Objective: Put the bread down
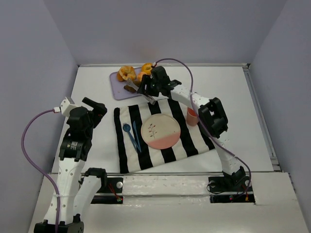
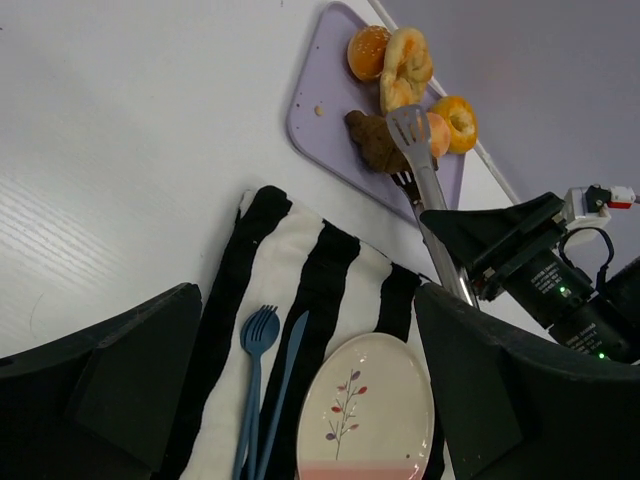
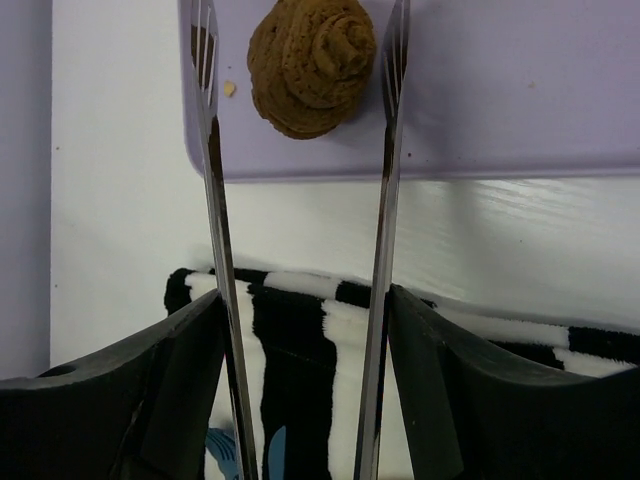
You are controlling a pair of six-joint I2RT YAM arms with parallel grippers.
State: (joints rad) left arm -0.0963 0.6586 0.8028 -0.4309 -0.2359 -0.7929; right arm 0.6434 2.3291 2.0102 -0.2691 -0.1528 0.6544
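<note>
Tongs (image 3: 214,150) astride brown bread (image 3: 310,65); pastries (image 2: 405,62) beyond

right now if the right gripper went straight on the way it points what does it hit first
Probably the brown bread on the purple board: it sits dead ahead, between the open tips of the tongs the right gripper holds. Depth is unclear.

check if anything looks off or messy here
The striped placemat lies askew on the table, its edges angled to the table's. A small crumb sits on the purple board beside the brown bread. Nothing looks spilled or broken.
</note>
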